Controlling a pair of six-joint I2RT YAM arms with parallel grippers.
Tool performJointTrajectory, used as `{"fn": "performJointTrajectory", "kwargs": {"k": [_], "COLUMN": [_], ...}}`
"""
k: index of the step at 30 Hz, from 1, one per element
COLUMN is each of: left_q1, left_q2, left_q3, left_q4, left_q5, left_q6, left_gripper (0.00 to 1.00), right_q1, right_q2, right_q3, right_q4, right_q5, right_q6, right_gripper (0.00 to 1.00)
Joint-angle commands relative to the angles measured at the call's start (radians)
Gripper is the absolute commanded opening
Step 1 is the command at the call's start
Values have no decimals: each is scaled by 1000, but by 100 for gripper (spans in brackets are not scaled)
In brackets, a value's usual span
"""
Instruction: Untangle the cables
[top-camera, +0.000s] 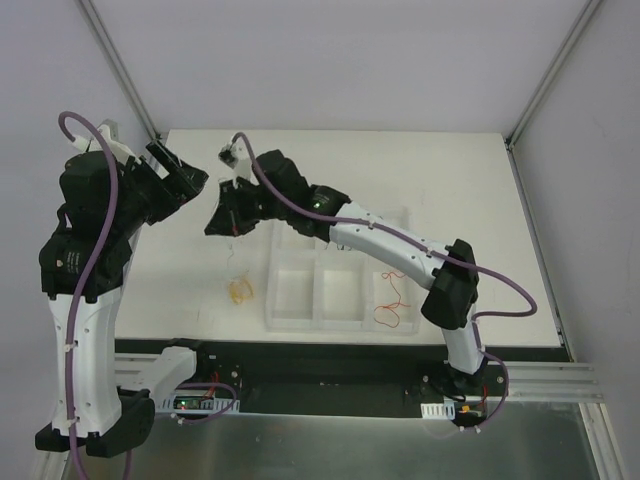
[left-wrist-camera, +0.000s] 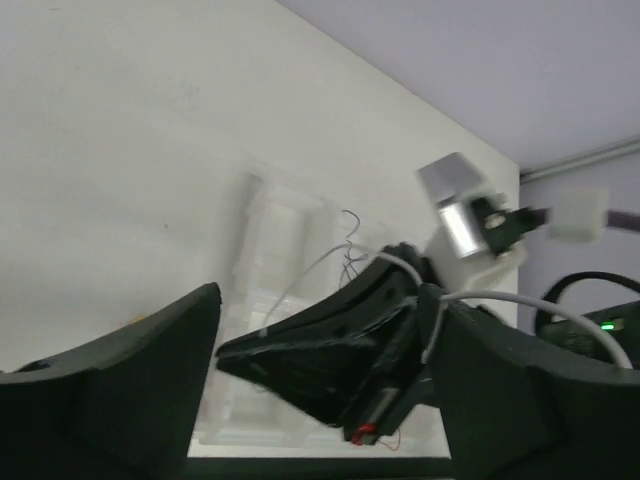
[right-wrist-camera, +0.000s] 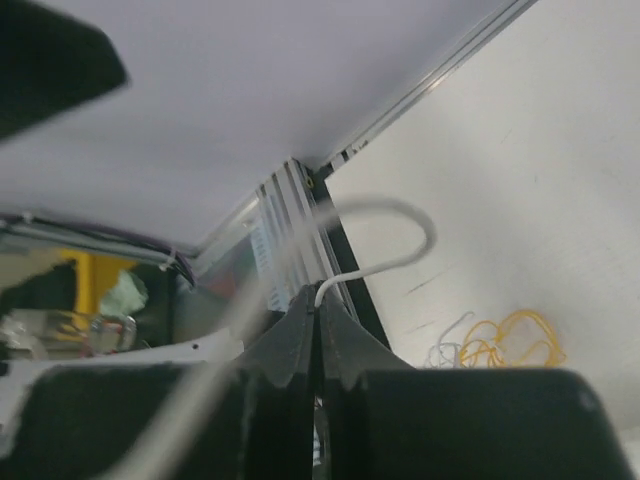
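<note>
White table (top-camera: 480, 200), yellow cable (top-camera: 240, 290) (slightly orange), red cable (top-camera: 388, 305), white cable (right-wrist-camera: 430, 232), black right tool (right-wrist-camera: 318, 325)

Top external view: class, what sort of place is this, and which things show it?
Probably a robotics lab test cell: a black-and-white left robot arm and right robot arm bolted beside a white tabletop, grey panel walls on aluminium frame posts, and a clear plastic compartment tray.

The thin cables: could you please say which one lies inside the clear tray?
The thin red curly wire, in the clear plastic tray's right-hand compartment; the yellow coiled wire lies outside it.
</note>
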Motion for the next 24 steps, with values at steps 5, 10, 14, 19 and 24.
{"fn": "performJointTrajectory", "kwargs": {"k": [5, 10, 14, 19, 24], "left_q1": [6, 4, 4, 4, 4], "left_q2": [-183, -324, -444, -513, -499], "left_q3": [-224, -515, -782, -961, -1036], "left_q4": [-41, -9, 187, 440, 531], "left_q5": [-306, -187, -41, 120, 153], "left_q6": [179, 29, -61, -78, -105], "left_gripper": [97, 71, 72, 74, 63], "right_q1": [-140, -184, -201, -209, -213], "right_q2": [0, 23, 25, 38, 31], "right_q3": [185, 248, 285, 354, 355], "right_q4": [18, 19, 30, 42, 50], "right_q5": [-139, -157, -148, -131, -107], "right_q6": [556, 736, 836, 931, 983], "right_gripper": [0, 0, 0, 0, 0]}}
